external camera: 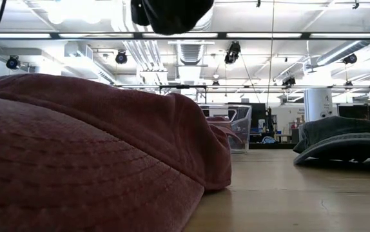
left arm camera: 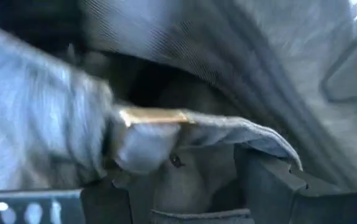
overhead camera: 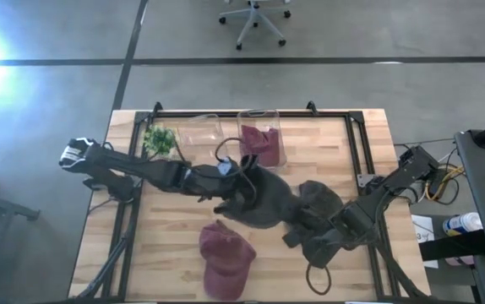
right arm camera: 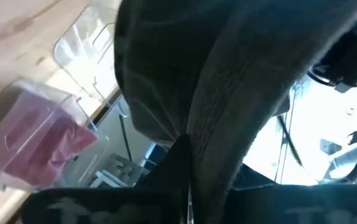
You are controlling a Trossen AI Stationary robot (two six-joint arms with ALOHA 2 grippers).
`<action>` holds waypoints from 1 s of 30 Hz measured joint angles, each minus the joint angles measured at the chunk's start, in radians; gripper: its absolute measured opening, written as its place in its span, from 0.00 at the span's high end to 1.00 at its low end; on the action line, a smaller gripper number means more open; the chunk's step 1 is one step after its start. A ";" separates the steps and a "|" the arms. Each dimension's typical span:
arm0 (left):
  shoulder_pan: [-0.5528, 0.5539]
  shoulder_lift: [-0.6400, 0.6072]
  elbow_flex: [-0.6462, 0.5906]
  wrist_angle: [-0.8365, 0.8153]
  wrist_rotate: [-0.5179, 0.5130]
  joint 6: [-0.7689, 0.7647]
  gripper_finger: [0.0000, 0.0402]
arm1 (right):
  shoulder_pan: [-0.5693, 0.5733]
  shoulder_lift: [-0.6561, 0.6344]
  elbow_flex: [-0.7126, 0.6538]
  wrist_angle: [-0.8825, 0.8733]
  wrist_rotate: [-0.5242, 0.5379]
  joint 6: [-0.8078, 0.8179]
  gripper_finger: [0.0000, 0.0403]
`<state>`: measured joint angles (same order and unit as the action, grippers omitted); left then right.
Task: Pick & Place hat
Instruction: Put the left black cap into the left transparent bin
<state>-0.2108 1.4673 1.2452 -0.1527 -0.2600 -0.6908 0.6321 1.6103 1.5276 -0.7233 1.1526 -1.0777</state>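
High view: left gripper (overhead camera: 244, 190) part open at grey hat's left; right gripper (overhead camera: 310, 230) grip unclear.

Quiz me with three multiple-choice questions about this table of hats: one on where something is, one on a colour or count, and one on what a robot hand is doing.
1. Where does the loose maroon hat lie?
A. On the table's front edge, between the two arms
B. Inside a clear bin
C. On the floor

2. How many clear bins stand at the back of the table?
A. One
B. Two
C. Four

3. What is the left hand doing?
A. Resting away from the hats
B. Holding the green plant
C. Holding its fingers apart at the dark grey hat

Answers: 1 A, it sits on bare wood in the high view. 2 B, an empty bin beside the bin with maroon fabric. 3 C, the left wrist view shows its fingers apart at the dark grey hat.
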 joint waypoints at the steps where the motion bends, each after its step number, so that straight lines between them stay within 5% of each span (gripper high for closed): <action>1: 0.000 0.014 0.011 -0.015 0.016 -0.001 0.49 | -0.004 0.002 0.000 0.017 -0.012 -0.001 0.97; 6: -0.001 0.049 0.049 -0.115 0.043 -0.004 0.49 | -0.011 0.009 -0.001 0.070 -0.027 0.079 0.97; 11: -0.001 0.050 0.048 -0.016 0.044 0.018 0.49 | -0.015 0.017 -0.002 0.084 -0.049 0.242 0.97; 19: -0.002 0.053 0.059 -0.135 0.086 0.020 0.49 | -0.017 0.074 -0.002 0.168 -0.038 0.138 0.97; 30: -0.007 -0.035 0.059 -0.146 0.076 -0.085 0.49 | -0.018 0.064 0.002 0.197 -0.020 0.219 0.97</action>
<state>-0.2176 1.4320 1.3045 -0.2983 -0.1837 -0.7758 0.6140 1.6739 1.5295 -0.5265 1.1329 -0.8583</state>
